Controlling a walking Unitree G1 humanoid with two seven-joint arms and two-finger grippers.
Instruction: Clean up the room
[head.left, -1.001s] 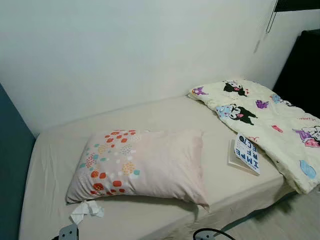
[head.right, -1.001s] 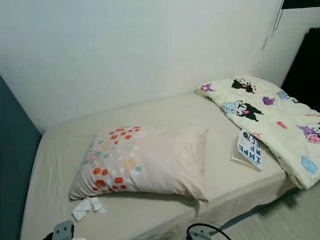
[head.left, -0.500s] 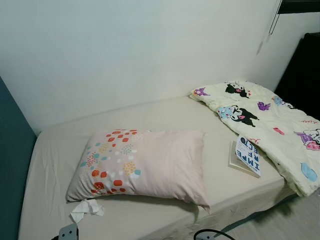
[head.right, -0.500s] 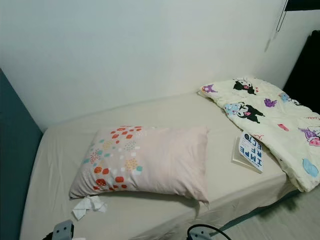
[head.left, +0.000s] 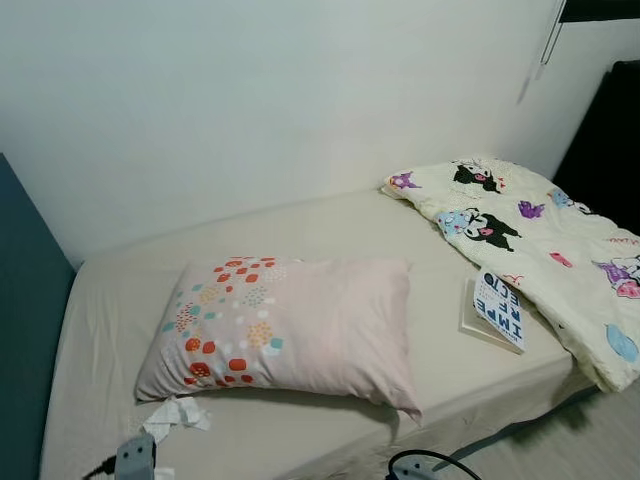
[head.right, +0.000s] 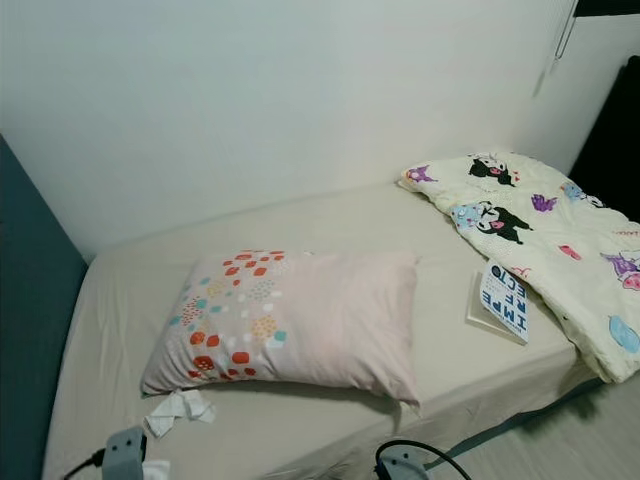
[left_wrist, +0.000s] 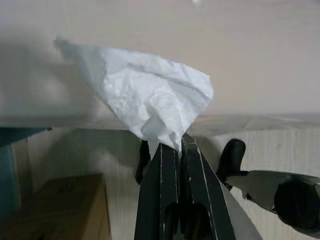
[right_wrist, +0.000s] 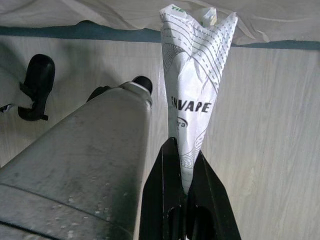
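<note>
Head stereo pair looks forward and down from the bedside; both eyes share the pillow (head.left: 285, 325) mid-frame, quilt (head.left: 540, 250) at right, white wall on top. Each wrist camera sits close behind its own black fingers (left_wrist: 172, 185), facing along them toward wooden floor (right_wrist: 270, 125) and bed edge.

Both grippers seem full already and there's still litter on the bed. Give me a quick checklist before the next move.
1. Left gripper shut on white tissue: ok.
2. Right gripper shut on printed paper wrapper: ok.
3. A free gripper for the crumpled tissue by the pillow: not ok.
4. Bin to drop the trash into: cannot tell.
5. Book lying flat on the bed, though close to the edge: ok.
</note>
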